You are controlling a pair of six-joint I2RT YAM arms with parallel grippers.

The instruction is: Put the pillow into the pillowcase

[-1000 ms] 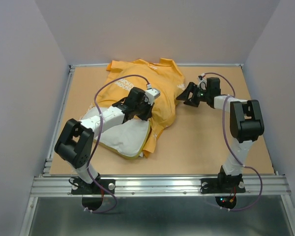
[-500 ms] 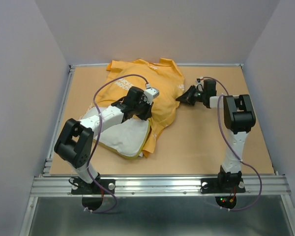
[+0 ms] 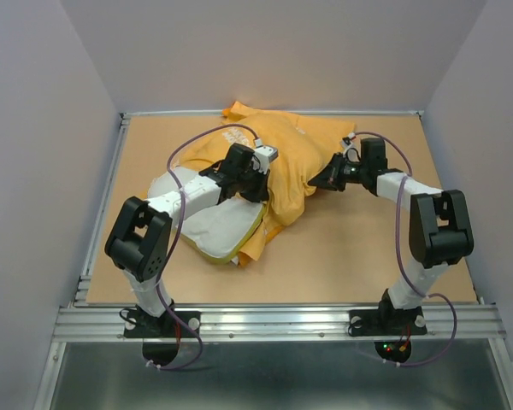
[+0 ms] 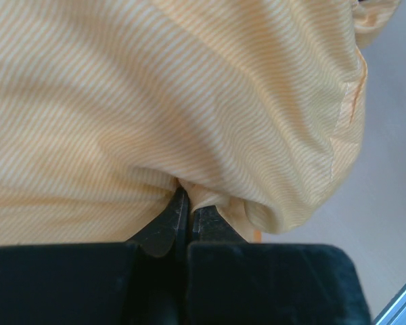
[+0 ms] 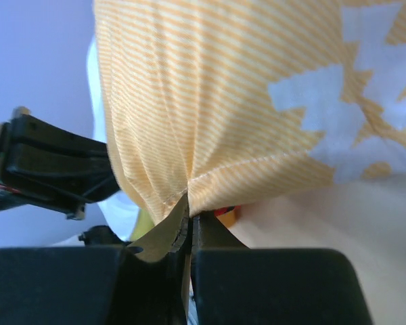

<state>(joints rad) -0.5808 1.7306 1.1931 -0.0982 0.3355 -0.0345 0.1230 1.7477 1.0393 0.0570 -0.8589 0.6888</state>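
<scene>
Orange fine-striped pillowcase (image 3: 291,158), crumpled, half over plump white yellow-edged pillow (image 3: 207,229).

Top view: high above near edge, looking down over whole table (image 3: 368,248). Wrist views: very close, facing pillowcase (image 4: 189,101); all three share it.

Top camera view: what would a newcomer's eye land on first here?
The bright orange-yellow pillowcase, bunched at centre-back. The left fingers are shut on a fold of it, the right fingers on its right edge. The white pillow sticks out at its near left.
</scene>
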